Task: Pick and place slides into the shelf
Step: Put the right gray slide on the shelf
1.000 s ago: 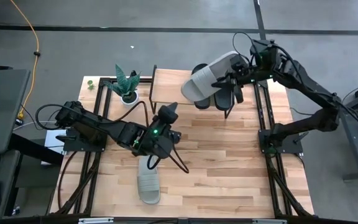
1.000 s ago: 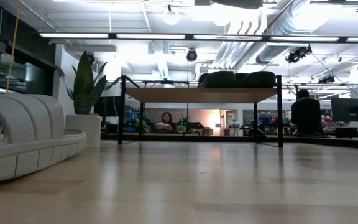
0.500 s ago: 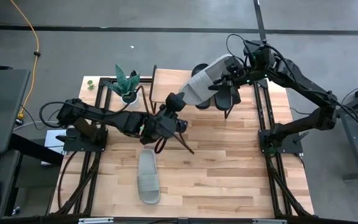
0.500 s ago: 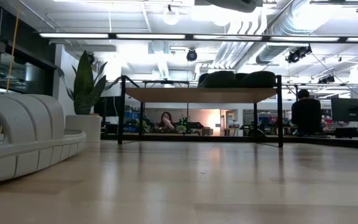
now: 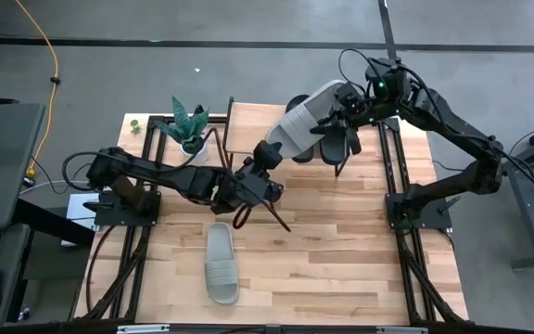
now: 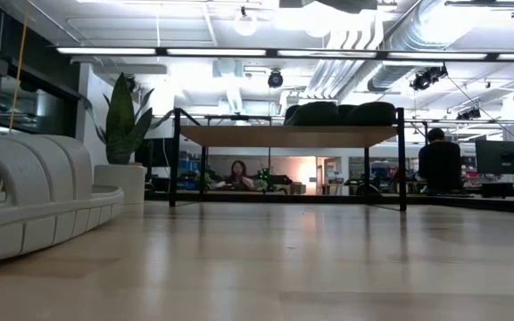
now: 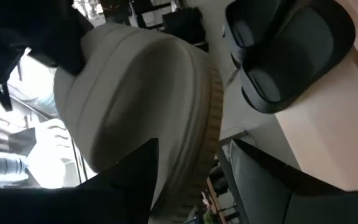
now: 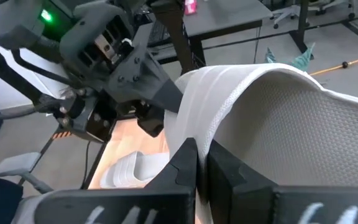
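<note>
My right gripper [image 5: 346, 109] is shut on a pale slide [image 5: 306, 119] and holds it in the air over the shelf [image 5: 248, 130] at the table's far edge. My left gripper [image 5: 269, 153] is open. Its fingers stand on either side of that slide's lower end [image 7: 191, 124]. Two black slides [image 5: 327, 147] lie soles down on the shelf's plank. A second pale slide [image 5: 221, 264] lies sole down on the table near the front edge. It fills the left of the low view [image 6: 34, 196]. My right gripper pinches the edge of the pale slide's strap [image 8: 205, 134] between its two fingers, the ribbed outer face on one side and the textured face on the other. The slide is lifted clear and slants down toward the table's left. My left gripper straddles the slide's lower end [image 7: 201, 162]; whether its fingers [image 7: 135, 180] touch it I cannot tell.
A potted plant [image 5: 191, 121] stands at the shelf's left end. The shelf's thin black legs [image 6: 175, 156] rise from the far part of the table. Bare wood lies in the middle and at the near right. People sit in the room beyond.
My left gripper has swung from above the table's pale slide toward the far edge and right, turning as it went, and has come up to the held slide's lower end. My right gripper has stayed in place and tipped the slide slightly.
</note>
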Available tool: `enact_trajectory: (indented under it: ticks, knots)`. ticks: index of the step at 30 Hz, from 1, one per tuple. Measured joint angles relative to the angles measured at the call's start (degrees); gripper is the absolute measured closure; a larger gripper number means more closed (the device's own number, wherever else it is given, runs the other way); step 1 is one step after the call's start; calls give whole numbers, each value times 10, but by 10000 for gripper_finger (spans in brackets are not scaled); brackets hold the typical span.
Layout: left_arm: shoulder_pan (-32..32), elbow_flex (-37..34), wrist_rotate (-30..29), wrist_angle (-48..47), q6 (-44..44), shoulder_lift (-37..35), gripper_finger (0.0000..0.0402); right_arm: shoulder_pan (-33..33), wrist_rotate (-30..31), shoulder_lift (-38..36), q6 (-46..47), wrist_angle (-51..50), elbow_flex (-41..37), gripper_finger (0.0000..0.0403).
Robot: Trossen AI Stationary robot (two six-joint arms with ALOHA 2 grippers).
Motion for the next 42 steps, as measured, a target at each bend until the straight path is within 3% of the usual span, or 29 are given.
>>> enact_trajectory:
  ticks: [15,19,23,25,30,35,42]
  knots:
    - [0,0,-26,106,91,31,222,0,-23,0,12,-2,0,403]
    - [0,0,-47,114,91,31,275,0,-23,0,10,-4,0,403]
    - [0,0,-39,112,92,31,361,0,-23,0,11,-3,0,403]
    - [0,0,-37,112,89,31,381,0,-23,0,12,-4,0,403]
    - [0,0,-29,112,61,31,359,0,-23,0,13,-5,0,403]
    - [0,0,-34,111,56,31,382,0,-21,0,11,-6,0,400]
    - [0,0,-34,112,44,31,373,0,-20,0,11,-5,0,376]
